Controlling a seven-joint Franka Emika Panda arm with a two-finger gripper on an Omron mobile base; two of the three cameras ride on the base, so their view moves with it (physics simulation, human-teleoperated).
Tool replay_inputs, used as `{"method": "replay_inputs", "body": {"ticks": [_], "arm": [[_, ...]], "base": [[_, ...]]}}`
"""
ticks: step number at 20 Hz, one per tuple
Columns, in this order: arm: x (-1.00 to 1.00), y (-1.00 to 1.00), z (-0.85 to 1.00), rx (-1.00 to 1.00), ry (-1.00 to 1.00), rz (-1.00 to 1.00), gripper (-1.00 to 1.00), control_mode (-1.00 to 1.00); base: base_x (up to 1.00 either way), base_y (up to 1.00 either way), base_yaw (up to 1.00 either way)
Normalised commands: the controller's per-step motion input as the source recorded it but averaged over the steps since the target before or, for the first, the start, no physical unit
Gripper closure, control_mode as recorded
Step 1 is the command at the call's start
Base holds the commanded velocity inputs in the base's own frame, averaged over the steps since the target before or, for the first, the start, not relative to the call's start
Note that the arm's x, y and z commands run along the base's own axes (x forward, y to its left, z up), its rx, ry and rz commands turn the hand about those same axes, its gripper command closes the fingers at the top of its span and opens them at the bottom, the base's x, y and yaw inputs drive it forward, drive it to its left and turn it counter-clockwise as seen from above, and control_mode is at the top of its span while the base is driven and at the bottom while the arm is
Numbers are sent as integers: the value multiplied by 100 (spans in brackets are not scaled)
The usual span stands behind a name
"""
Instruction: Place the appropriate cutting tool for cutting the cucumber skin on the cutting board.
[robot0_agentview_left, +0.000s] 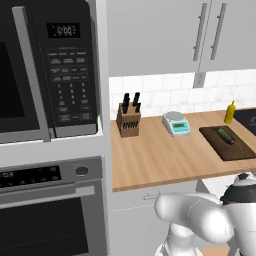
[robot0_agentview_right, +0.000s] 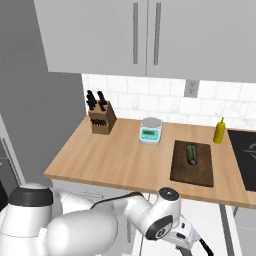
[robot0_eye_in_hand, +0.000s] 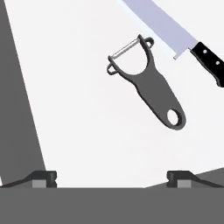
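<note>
A dark grey Y-shaped peeler (robot0_eye_in_hand: 146, 83) lies flat on a white surface, its blade end toward the upper left of the hand view. Just beside it, at the upper right, lies a kitchen knife (robot0_eye_in_hand: 175, 35) with a pale blade and a black handle. My gripper (robot0_eye_in_hand: 111, 178) hovers over this surface, open, with nothing between its fingertips (robot0_eye_in_hand: 43, 177); the peeler is ahead of them and a little to the right. On the counter, the short dark green cucumber (robot0_agentview_left: 226, 135) (robot0_agentview_right: 192, 154) rests on the dark brown cutting board (robot0_agentview_left: 235, 149) (robot0_agentview_right: 192, 175). My arm reaches down below the counter's front edge.
A knife block (robot0_agentview_left: 128, 121) (robot0_agentview_right: 101, 120), a kitchen scale (robot0_agentview_left: 175, 123) (robot0_agentview_right: 151, 130) and a yellow squeeze bottle (robot0_agentview_left: 229, 112) (robot0_agentview_right: 219, 131) stand on the counter. A microwave (robot0_agentview_left: 50, 65) and oven (robot0_agentview_left: 50, 210) are at the left. A dark wall (robot0_eye_in_hand: 17, 100) borders the white surface.
</note>
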Motion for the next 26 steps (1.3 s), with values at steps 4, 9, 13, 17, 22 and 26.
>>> {"method": "replay_inputs", "body": {"ticks": [4, 9, 13, 17, 22, 26], "arm": [[56, -76, 17, 0, -2, 0, -100, -100], [2, -68, -51, 0, 1, 3, -100, -100], [-1, 4, -49, 0, -2, 4, -100, -100], [0, 10, -45, 0, -8, 2, -100, -100], [3, 1, -56, 0, -3, 0, -100, -100], [2, 0, -49, 0, -4, 0, -100, -100]], "base": [[0, 0, 0], [0, 0, 0], [0, 0, 0], [0, 0, 0], [0, 0, 0], [0, 0, 0]]}}
